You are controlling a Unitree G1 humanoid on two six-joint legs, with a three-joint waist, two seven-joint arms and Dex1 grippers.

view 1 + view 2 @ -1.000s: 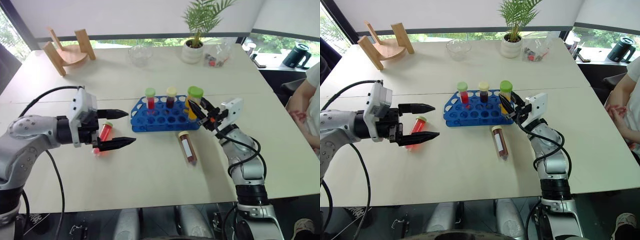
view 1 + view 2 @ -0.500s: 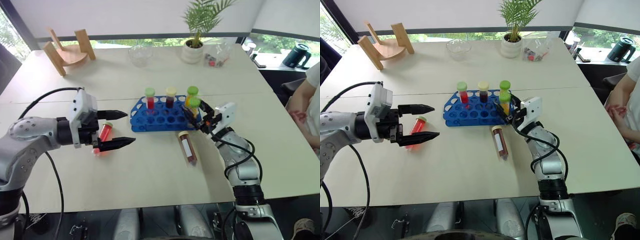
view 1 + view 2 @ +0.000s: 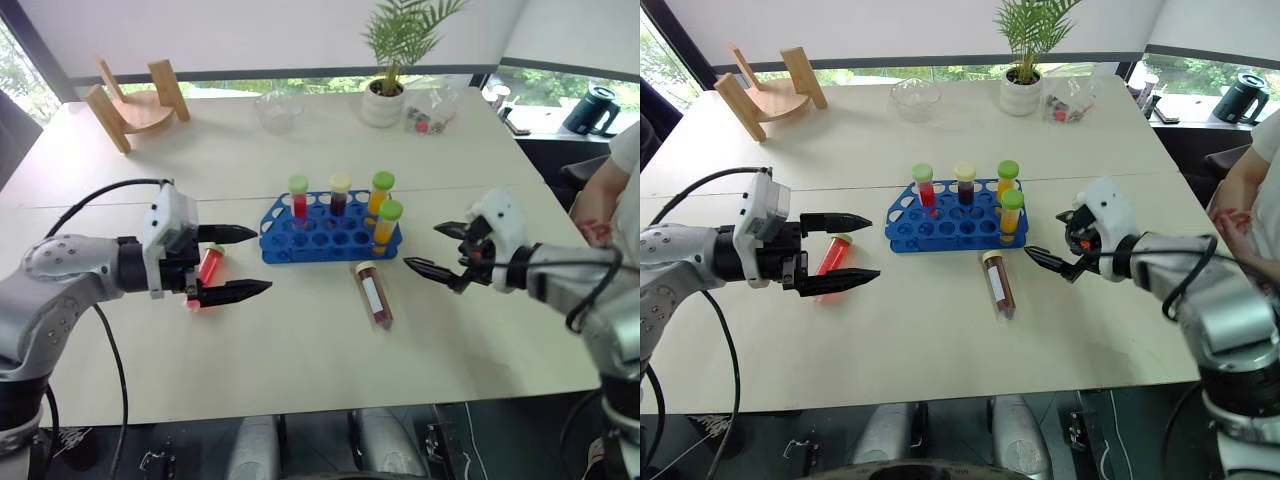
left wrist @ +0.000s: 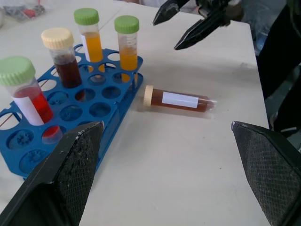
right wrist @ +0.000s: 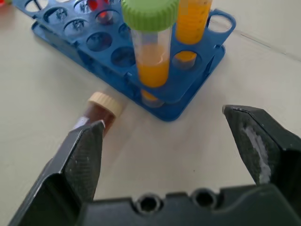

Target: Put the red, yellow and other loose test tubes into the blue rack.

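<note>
The blue rack (image 3: 330,232) stands mid-table with several capped tubes upright: a red one (image 3: 299,197), a dark one (image 3: 342,193) and two orange-yellow ones (image 3: 381,192) (image 3: 388,222). A brown tube (image 3: 373,292) lies loose in front of the rack. To the rack's left a red tube (image 3: 208,266) lies on the table, seen between the fingers of my open left gripper (image 3: 260,260), which hovers over it. My right gripper (image 3: 422,247) is open and empty, right of the rack and apart from it. The right wrist view looks at the nearer orange tube (image 5: 151,52).
At the back stand a wooden holder (image 3: 135,100), a glass bowl (image 3: 278,108), a potted plant (image 3: 385,95) and a plastic bag (image 3: 435,110). A black kettle (image 3: 590,110) sits far right. A person's arm (image 3: 612,210) is at the right edge.
My right gripper let go of the green-capped orange tube, which now stands in the rack's front right corner, and drew back to the right. The left gripper has not moved.
</note>
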